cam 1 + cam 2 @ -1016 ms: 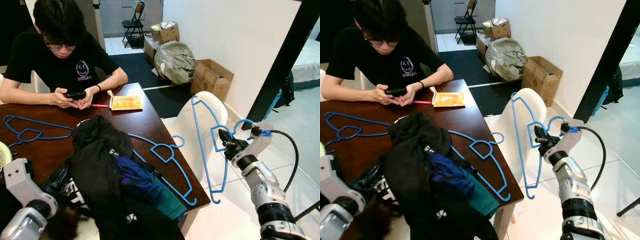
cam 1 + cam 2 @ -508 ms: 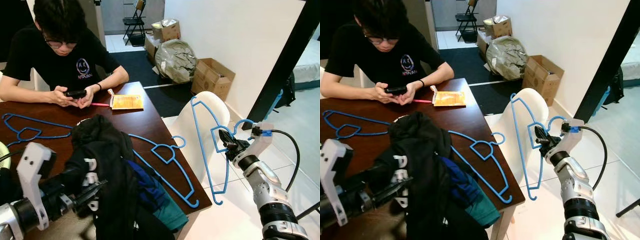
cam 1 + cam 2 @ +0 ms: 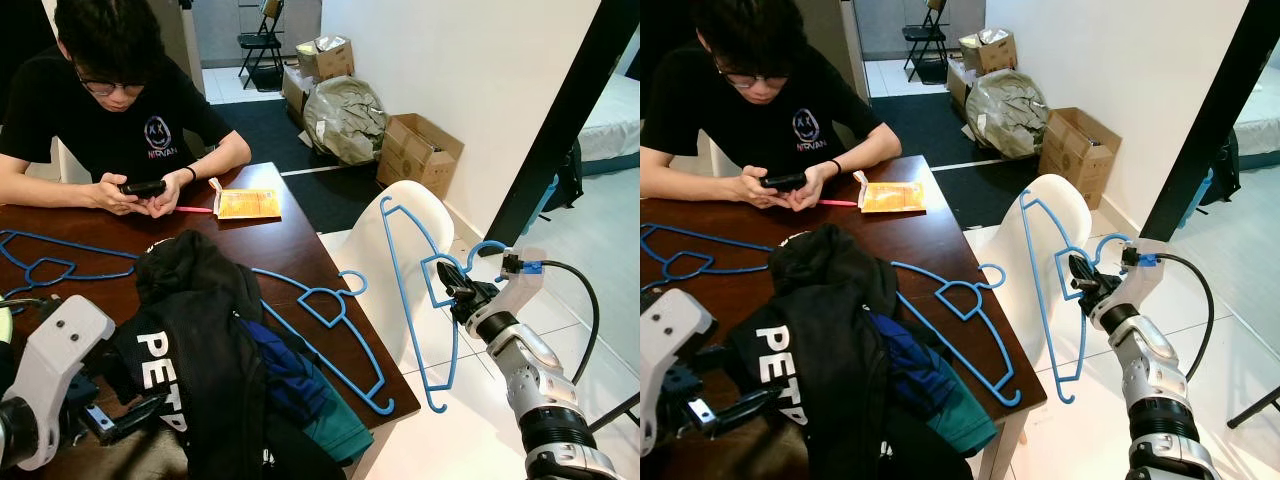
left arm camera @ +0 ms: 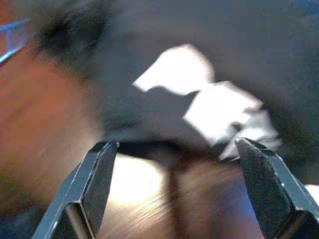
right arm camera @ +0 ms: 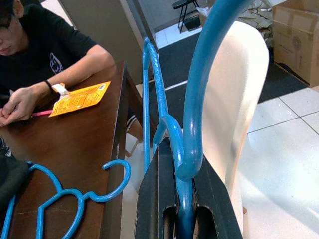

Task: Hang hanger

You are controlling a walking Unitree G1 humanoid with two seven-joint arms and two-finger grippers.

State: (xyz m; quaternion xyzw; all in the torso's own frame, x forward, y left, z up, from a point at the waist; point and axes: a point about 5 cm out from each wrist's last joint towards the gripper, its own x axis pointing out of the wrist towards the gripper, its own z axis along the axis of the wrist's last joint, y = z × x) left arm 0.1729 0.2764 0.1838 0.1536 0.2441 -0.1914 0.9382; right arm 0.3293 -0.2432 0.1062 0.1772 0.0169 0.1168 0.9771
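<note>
My right gripper (image 3: pixel 462 293) pinches a blue plastic hanger (image 3: pixel 415 290) upright beside a white chair (image 3: pixel 385 270).

My left gripper (image 4: pixel 174 191), fingers spread wide and holding nothing, hovers at a heap of dark clothes (image 3: pixel 215 340) on the brown table (image 3: pixel 270 240). Two more blue hangers (image 3: pixel 330 325) lie there; a seated person (image 3: pixel 115 110) looks at a phone (image 3: pixel 143 187).

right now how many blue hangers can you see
3: one held by the right pincer beside the white chair, one on the table's near right edge, one at its far left. The clothes may hide more.
</note>
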